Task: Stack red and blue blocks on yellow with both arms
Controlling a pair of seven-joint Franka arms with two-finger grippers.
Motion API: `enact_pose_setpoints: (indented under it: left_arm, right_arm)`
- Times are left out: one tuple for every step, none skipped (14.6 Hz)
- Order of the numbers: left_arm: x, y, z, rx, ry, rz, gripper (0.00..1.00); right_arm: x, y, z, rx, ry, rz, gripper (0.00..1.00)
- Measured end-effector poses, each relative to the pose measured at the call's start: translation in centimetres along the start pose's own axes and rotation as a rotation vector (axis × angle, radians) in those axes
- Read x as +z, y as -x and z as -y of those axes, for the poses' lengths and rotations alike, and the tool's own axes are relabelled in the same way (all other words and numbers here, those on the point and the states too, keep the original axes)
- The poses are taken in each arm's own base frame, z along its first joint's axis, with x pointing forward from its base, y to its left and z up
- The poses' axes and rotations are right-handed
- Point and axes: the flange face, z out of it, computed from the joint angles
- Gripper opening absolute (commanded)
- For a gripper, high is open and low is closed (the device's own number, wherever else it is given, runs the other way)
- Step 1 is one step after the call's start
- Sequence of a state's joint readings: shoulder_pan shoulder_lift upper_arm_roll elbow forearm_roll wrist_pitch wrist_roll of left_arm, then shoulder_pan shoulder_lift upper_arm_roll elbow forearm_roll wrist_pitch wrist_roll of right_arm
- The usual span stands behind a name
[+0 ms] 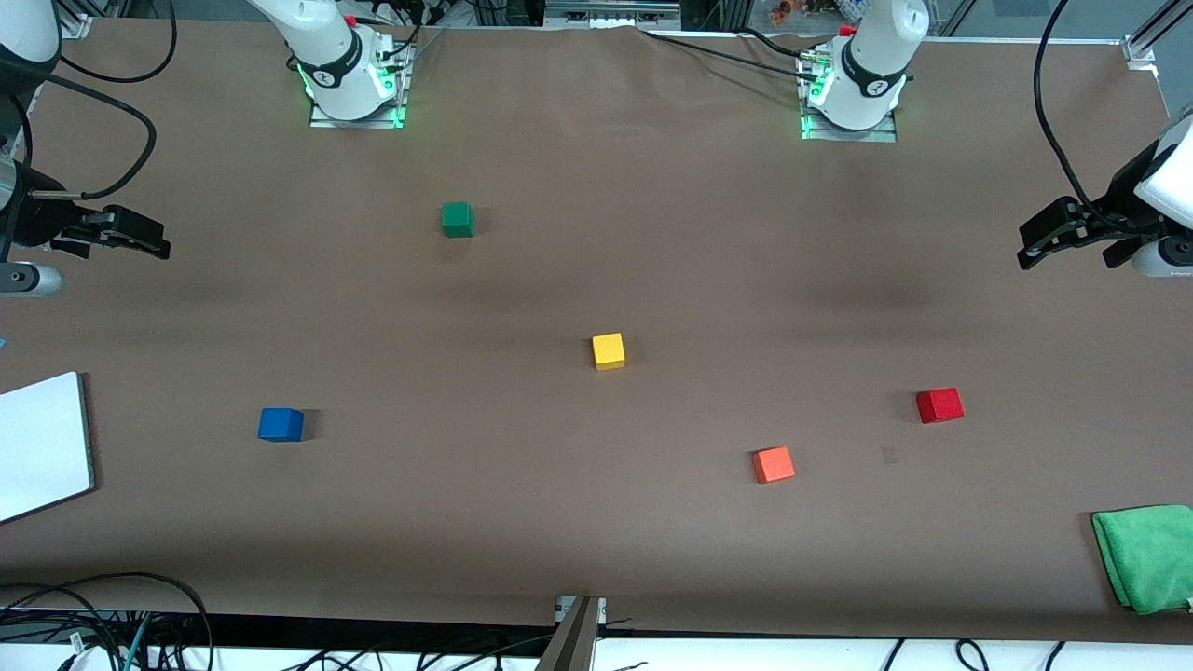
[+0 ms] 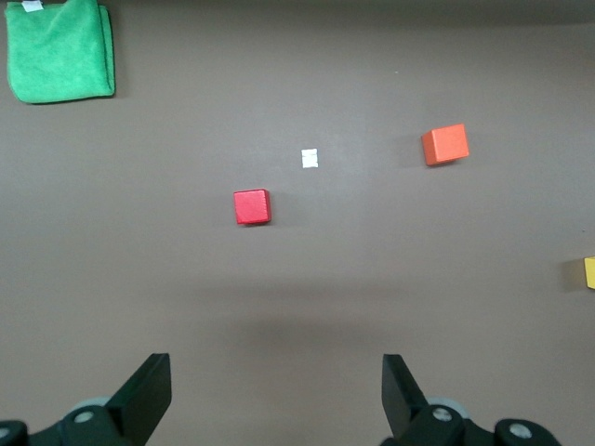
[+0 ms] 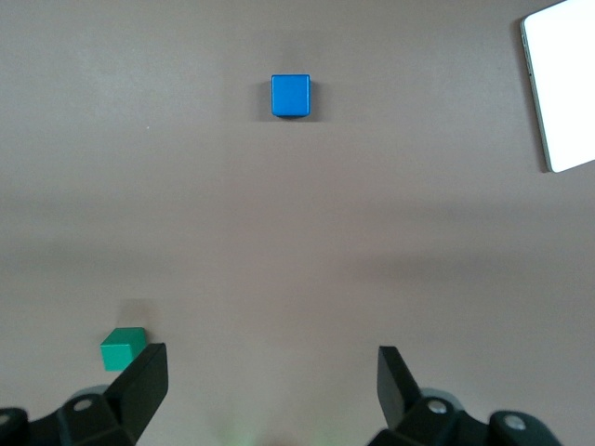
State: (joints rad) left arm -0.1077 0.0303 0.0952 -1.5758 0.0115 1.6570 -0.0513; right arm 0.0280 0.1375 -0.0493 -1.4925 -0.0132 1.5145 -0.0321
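The yellow cube point(image 1: 609, 351) sits near the table's middle; its edge shows in the left wrist view point(image 2: 589, 273). The red cube point(image 1: 939, 405) lies toward the left arm's end, also in the left wrist view point(image 2: 251, 206). The blue cube point(image 1: 281, 424) lies toward the right arm's end, also in the right wrist view point(image 3: 290, 95). My left gripper point(image 1: 1025, 258) point(image 2: 276, 400) is open and empty, up over the table's left-arm end. My right gripper point(image 1: 163, 250) point(image 3: 272, 395) is open and empty, up over the right-arm end.
An orange-red cube point(image 1: 774, 464) point(image 2: 445, 145) lies nearer the front camera than the yellow cube. A green cube point(image 1: 457, 219) point(image 3: 123, 348) sits near the right arm's base. A green cloth point(image 1: 1146, 556) point(image 2: 59, 51) and a white board point(image 1: 42, 445) point(image 3: 562, 84) lie at the table's ends.
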Motion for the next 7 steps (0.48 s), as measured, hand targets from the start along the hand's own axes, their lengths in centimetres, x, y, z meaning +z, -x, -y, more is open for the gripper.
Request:
enact_pose_setpoints:
  left_arm:
    - [0.0, 0.0, 0.0, -0.001, 0.002, 0.0, 1.0]
    - [0.2, -0.1, 0.0, -0.001, 0.001, 0.004, 1.0]
    - [0.7, -0.2, 0.1, -0.003, 0.0, 0.014, 1.0]
    - [1.7, -0.6, 0.3, -0.008, -0.003, 0.032, 1.0]
    - [3.2, -1.2, 0.8, -0.018, -0.007, 0.059, 1.0]
    - [5.3, -1.9, 1.7, -0.033, -0.012, 0.092, 1.0]
    - [7.3, -2.6, 3.0, -0.044, -0.016, 0.121, 1.0]
  right_arm:
    - [0.0, 0.0, 0.0, 0.0, 0.0, 0.0, 1.0]
    - [0.0, 0.0, 0.0, 0.0, 0.0, 0.0, 1.0]
    - [0.0, 0.0, 0.0, 0.0, 0.0, -0.001, 1.0]
    - [0.0, 0.0, 0.0, -0.001, 0.0, -0.001, 1.0]
    - [0.0, 0.0, 0.0, -0.001, 0.0, 0.0, 1.0]
    - [0.0, 0.0, 0.0, -0.001, 0.0, 0.0, 1.0]
    - [0.0, 0.0, 0.0, -0.001, 0.0, 0.0, 1.0]
